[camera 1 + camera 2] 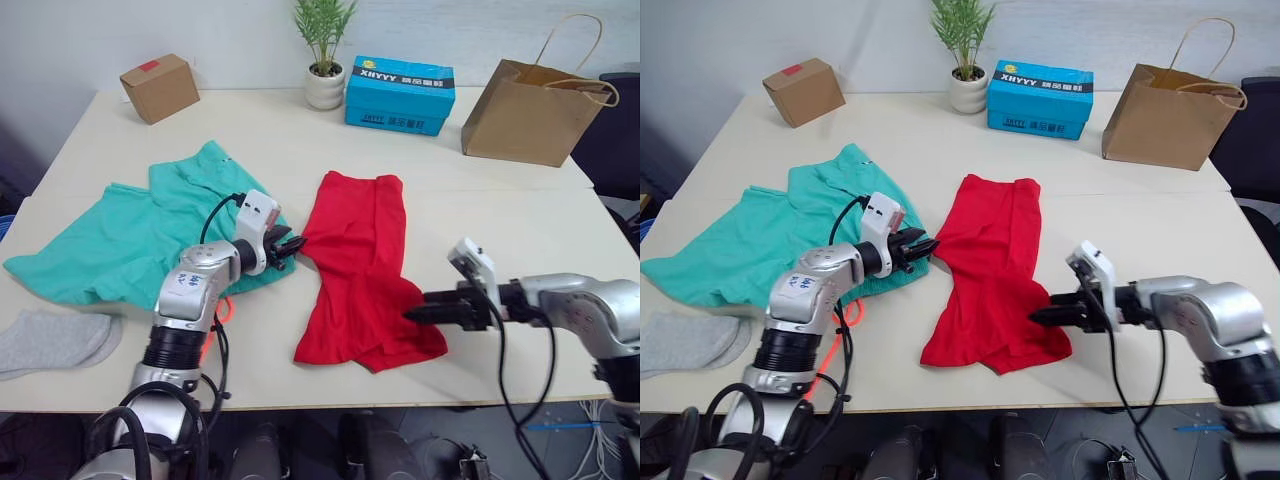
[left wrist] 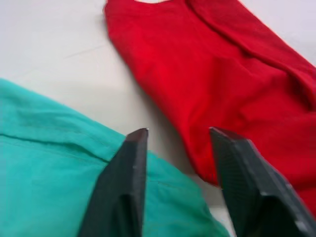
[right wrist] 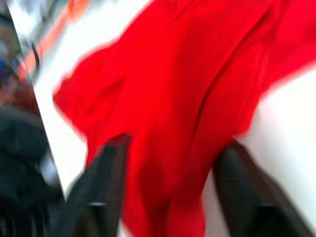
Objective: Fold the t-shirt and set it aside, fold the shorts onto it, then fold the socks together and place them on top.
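Note:
The red t-shirt (image 1: pixel 360 260) lies bunched in a long strip at the middle of the table. To its left spread the teal shorts (image 1: pixel 140 235), with an orange drawstring (image 1: pixel 222 310) hanging near the front edge. The grey socks (image 1: pixel 50 340) rest at the front left corner. My left gripper (image 1: pixel 292 245) is open over the shorts' right edge, its fingertips (image 2: pixel 137 140) just short of the t-shirt's left side. My right gripper (image 1: pixel 415 313) is open at the t-shirt's front right corner, with red cloth (image 3: pixel 187 74) between and beyond its fingers.
Along the back of the table (image 1: pixel 500 230) stand a cardboard box (image 1: pixel 160 87), a potted plant (image 1: pixel 324 85), a blue box (image 1: pixel 400 95) and a brown paper bag (image 1: pixel 530 110). Bare tabletop stretches to the right of the t-shirt.

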Controlling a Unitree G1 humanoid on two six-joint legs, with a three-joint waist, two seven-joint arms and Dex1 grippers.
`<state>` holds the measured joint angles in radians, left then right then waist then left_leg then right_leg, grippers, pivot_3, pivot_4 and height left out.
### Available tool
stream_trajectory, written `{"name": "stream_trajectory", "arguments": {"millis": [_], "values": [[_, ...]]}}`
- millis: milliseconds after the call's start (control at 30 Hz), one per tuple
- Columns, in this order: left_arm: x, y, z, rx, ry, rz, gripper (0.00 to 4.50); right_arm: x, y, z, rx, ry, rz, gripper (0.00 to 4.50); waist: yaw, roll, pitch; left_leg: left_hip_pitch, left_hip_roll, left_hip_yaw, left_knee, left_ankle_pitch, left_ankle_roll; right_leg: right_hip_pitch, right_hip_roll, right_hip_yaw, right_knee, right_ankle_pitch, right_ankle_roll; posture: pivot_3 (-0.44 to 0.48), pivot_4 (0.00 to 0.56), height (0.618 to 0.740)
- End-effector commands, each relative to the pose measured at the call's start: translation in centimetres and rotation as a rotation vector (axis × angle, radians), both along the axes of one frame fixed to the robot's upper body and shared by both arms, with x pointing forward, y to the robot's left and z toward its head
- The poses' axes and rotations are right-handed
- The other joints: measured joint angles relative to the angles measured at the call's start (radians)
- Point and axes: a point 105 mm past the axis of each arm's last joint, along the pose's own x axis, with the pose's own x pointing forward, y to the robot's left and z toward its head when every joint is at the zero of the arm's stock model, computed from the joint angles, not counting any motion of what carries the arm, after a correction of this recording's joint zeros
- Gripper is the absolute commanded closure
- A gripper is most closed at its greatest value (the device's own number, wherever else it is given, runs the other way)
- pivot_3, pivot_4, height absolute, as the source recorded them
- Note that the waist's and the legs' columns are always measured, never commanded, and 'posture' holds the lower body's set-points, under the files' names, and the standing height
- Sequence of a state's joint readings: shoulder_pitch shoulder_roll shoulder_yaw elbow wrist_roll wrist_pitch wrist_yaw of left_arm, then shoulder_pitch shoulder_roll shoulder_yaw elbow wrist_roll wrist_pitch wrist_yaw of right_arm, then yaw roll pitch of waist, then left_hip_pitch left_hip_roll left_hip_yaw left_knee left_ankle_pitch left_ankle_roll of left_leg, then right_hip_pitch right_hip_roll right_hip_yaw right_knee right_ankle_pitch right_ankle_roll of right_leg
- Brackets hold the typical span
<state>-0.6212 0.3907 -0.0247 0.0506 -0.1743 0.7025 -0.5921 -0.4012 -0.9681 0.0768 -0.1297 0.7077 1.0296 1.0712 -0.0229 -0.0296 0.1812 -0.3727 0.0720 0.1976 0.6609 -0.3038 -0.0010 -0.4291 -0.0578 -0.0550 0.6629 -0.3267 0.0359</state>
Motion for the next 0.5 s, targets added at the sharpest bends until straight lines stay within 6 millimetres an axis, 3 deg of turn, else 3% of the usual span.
{"name": "stream_trajectory", "arguments": {"millis": [33,100,167,300,433,500], "values": [[-3.5,-1.5,2.2,0.068,-0.105,-0.326,1.05,-0.9,-1.7,1.1,-0.107,-0.18,0.144,0.7,-0.001,0.0,0.0,0.0,0.0,0.0,-0.001,0.0,0.0,0.0,0.0,0.0,0.0,0.0,0.0,0.0,0.15,0.74],[-5.7,-1.4,2.5,0.12,-0.151,-0.495,0.41,-0.5,-3.2,1.4,-0.21,-0.417,0.274,0.02,-0.007,0.0,0.0,0.0,0.0,0.001,-0.002,0.0,-0.001,0.0,0.001,0.0,-0.001,0.0,0.0,0.0,0.15,0.74],[-5.8,-0.5,2.5,0.171,-0.201,-0.51,0.02,-0.3,-4.2,1.6,-0.274,-0.616,0.398,0.0,-0.008,0.0,0.0,0.002,0.001,0.003,-0.002,-0.001,-0.001,0.001,0.001,0.001,-0.001,0.0,0.0,0.0,0.15,0.74],[-6.2,1.9,0.4,0.396,-0.323,-0.591,0.02,1.3,-5.9,1.7,-0.338,-0.867,0.442,0.0,-0.011,0.0,0.001,0.004,0.002,0.005,0.0,0.0,-0.001,0.001,0.003,0.002,0.0,0.0,0.0,0.0,0.15,0.74],[-5.8,2.9,-0.4,0.544,-0.489,-0.63,0.02,1.3,-6.3,-0.7,-0.417,-0.937,0.558,0.0,-0.007,0.001,0.001,0.004,0.003,0.005,0.0,0.0,-0.001,0.001,0.003,0.003,0.0,0.0,-0.001,0.0,0.15,0.74],[-5.6,2.7,-0.7,0.655,-0.642,-0.713,0.02,1.6,-5.4,-1.7,-0.427,-1.042,0.596,0.0,-0.004,0.001,0.002,0.004,0.003,0.005,0.001,0.0,-0.001,0.001,0.003,0.003,0.0,0.0,-0.001,0.0,0.15,0.74]]}}
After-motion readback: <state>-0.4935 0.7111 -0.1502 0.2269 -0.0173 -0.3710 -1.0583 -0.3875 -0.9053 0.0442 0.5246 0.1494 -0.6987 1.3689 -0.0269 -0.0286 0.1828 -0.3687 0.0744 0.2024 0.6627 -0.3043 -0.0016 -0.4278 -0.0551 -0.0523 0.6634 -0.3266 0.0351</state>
